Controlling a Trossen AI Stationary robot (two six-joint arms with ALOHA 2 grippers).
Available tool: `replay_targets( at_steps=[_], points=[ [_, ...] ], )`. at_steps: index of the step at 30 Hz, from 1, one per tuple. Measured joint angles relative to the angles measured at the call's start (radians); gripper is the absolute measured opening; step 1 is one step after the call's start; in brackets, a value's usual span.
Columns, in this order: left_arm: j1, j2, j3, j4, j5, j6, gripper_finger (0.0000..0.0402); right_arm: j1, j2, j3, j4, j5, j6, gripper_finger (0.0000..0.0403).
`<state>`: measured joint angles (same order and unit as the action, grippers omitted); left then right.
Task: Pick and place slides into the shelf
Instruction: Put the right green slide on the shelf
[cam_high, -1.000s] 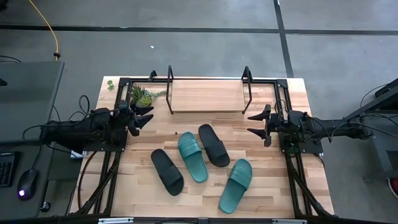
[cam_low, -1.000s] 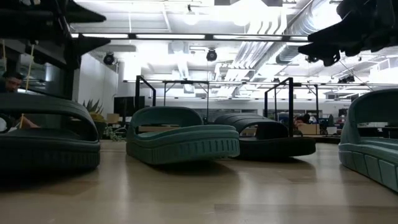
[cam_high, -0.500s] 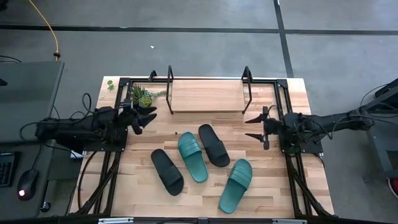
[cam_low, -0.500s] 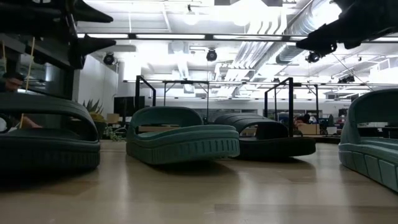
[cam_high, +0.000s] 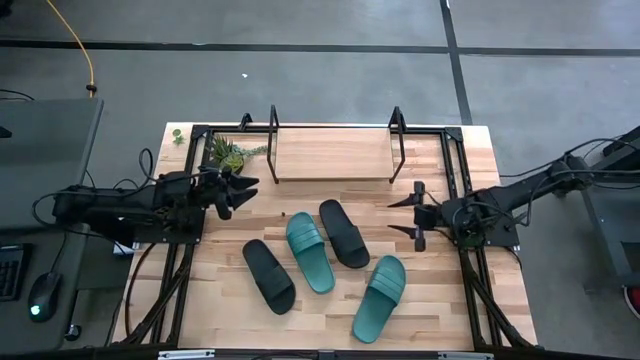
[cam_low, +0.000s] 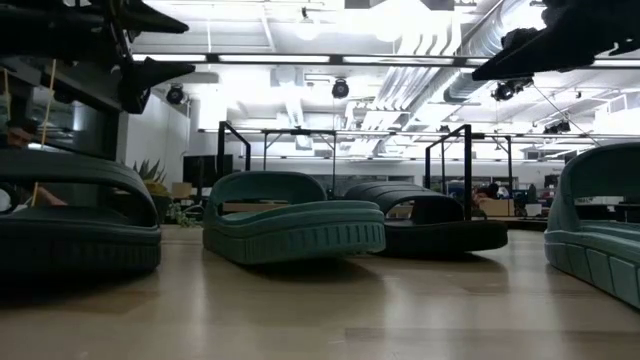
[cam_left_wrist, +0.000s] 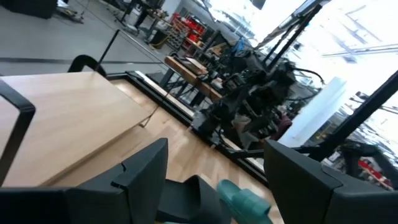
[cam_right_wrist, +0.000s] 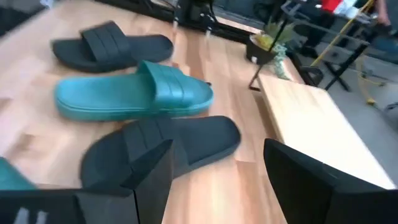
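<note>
Four slides lie flat on the desk (cam_high: 225, 300), none on the shelf; nearest the front edge, a right teal slide (cam_high: 379, 297), long axis diagonal, leaning toward the right arm's side at its far end; a left black slide (cam_high: 269, 275), diagonal the opposite way; a middle teal slide (cam_high: 309, 251) and a middle black slide (cam_high: 344, 232), roughly parallel to it, side by side; right end effector (cam_high: 412, 216) beside the middle black slide, above the desk, fingers spread, grasping nothing, pointing toward the centre; left end effector (cam_high: 240, 188) likewise released, level, pointing inward; shelf (cam_high: 332, 152) at the desk's far edge, board bare.
</note>
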<state>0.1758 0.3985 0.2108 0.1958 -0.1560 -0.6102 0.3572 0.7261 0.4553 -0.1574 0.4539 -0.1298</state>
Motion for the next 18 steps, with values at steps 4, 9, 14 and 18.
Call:
replay_targets(
  at_steps=[4, 9, 14, 18],
  points=[
    [0.0, 0.006, 0.0, 0.02, -0.008, 0.001, 0.0246, 0.018, 0.08, 0.048, 0.017, 0.061, -0.044, 0.0238],
    [0.0, 0.006, 0.0, 0.042, -0.009, 0.004, 0.0246, 0.018, 0.205, 0.08, 0.079, 0.097, -0.087, 0.0238],
    [0.0, 0.006, 0.0, 0.041, -0.009, 0.016, 0.0246, 0.019, 0.331, 0.137, 0.149, 0.119, -0.114, 0.0238],
    [0.001, 0.006, 0.0, 0.039, 0.009, 0.015, 0.0246, 0.045, 0.431, 0.196, 0.128, 0.156, -0.087, 0.0238]
  ],
)
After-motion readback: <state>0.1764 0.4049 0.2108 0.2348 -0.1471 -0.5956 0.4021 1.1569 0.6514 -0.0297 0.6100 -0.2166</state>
